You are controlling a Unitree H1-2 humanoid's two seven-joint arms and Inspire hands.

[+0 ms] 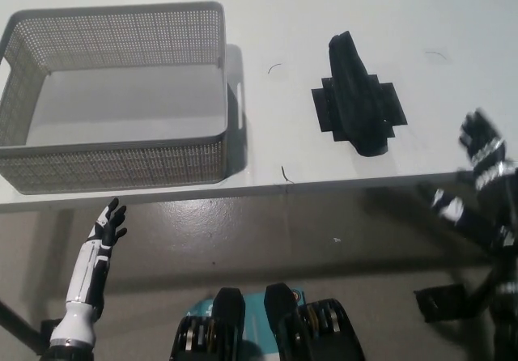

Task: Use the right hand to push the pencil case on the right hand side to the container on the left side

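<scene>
We are finding no readable text, label, brand, number or sign anywhere in the head view. The mesh container (121,94) is showing only its perforated pattern, the black pencil case (358,95) is showing no print, and the thin dark marks on the white counter (324,5) are forming no letters or figures that we are able to make out.

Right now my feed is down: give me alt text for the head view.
A black pencil case lies untouched on a white table, right of an empty grey mesh basket. The black right hand, blurred, is raised at the table's right edge, clear of the case; the white left hand rests open below the table's front edge.
</scene>
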